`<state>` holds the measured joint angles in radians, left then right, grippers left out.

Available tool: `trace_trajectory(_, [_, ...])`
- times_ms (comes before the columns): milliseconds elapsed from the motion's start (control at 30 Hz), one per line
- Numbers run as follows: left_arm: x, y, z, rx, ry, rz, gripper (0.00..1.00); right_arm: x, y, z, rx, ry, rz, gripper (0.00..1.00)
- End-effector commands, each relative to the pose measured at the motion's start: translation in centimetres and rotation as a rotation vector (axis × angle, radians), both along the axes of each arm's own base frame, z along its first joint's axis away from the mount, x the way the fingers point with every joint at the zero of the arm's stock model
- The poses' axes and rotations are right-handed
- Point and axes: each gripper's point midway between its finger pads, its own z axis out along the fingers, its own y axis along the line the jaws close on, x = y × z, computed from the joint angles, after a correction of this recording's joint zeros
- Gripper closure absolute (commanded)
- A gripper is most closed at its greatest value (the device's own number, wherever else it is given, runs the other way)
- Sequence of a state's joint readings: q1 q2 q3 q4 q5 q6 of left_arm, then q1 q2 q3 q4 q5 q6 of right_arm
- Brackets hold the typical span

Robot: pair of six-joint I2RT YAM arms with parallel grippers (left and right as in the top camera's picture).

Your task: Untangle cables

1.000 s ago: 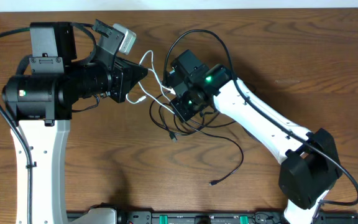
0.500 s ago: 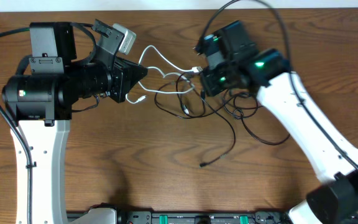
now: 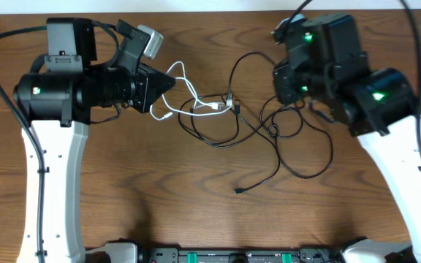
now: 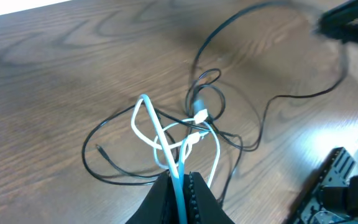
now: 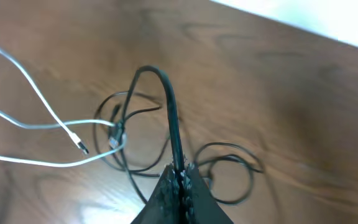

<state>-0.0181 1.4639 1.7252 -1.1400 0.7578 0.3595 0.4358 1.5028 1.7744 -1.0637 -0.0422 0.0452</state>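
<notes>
**Item: cables, part-separated, on wooden table [image 3: 123,190].**

**Left gripper [image 4: 179,186].** Sits at upper left of the overhead view. Its jaws are pinched together on the white cable [image 4: 176,167], which runs out from them in two loops toward the middle of the table.

**Right gripper [image 5: 180,177].** Sits at upper right of the overhead view. Its fingers are clamped on one black cable [image 5: 171,118], which arches up out of the grip and drops back toward the heap.

**Tangle [image 3: 225,109].** Lies between the two grippers, slightly above centre in the overhead view. The white plug ends lie here among several black loops. Which strand passes over which cannot be made out.

**Free plug end [image 3: 237,191].** Lies at lower centre, on a long black strand trailing away from the heap and well apart from both grippers.

**Condition.** As I judge it, the separation is only partly done. White and black are drawn to opposite sides but remain joined at the middle.

**Hazards noted:**
- Pulling the grippers further apart may cinch the crossing into a tighter knot instead of freeing it.
- A white plug may catch in a black loop and drag the whole heap sideways.
- Either thin cord may slip from its pinch if tension rises.
- The right gripper holds only one black strand, so the other black cords may travel with it, unsorted.
</notes>
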Motion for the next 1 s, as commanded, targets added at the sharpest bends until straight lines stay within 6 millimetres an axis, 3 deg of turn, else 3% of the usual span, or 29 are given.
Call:
trace_trajectory(0, [0.6,0.4,-0.1,0.035,-0.016,0.012,0.92,0.3,-2.3,2.1,-0.035,-0.059,-0.062,0.99])
trace_trajectory(367, [1.4,0.7,-1.0,0.053,0.003,0.023,0.93,-1.1,-6.4,5.3,-0.073,-0.133,-0.16,0.99])
trace_trajectory(700, [1.4,0.8,-1.0,0.058,0.004,0.026,0.93,-1.8,-9.5,5.5,-0.091,-0.121,-0.24,0.98])
trace_trajectory(833, [1.4,0.8,-1.0,0.058,0.004,0.026,0.92,-1.8,-10.0,5.4,-0.094,-0.114,-0.252,0.87])
trace_trajectory(900, [1.4,0.8,-1.0,0.058,0.004,0.026,0.93,-1.8,-10.0,5.4,-0.094,-0.114,-0.252,0.59])
trace_trajectory(967, [1.4,0.8,-1.0,0.058,0.004,0.026,0.93,-1.8,-10.0,5.4,-0.094,-0.113,-0.252,0.48])
